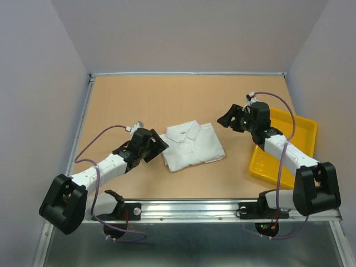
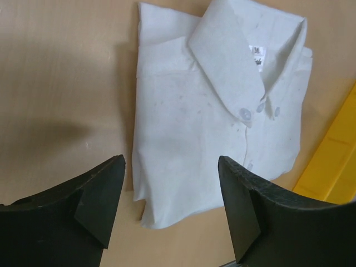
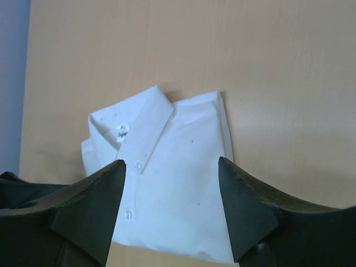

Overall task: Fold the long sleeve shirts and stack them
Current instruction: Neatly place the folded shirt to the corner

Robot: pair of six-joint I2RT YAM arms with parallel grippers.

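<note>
The table [image 1: 167, 94] carries a yellow tray [image 1: 303, 129] at the right. The shirt [image 1: 192, 146] lies folded at table centre, collar up, well apart from the tray. It is likely light, soft and limp, so take hold at a folded side edge, through all layers. The left gripper [image 2: 172, 167] and right gripper [image 3: 171, 167] flank the shirt, jaws spread, holding nothing.

Tan tabletop [image 1: 167, 94] enclosed by pale grey walls [image 1: 189, 33].

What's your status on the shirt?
Left claw open, empty. Right claw open, empty. Shirt folded, on table between them. Yellow tray apart from it.
</note>
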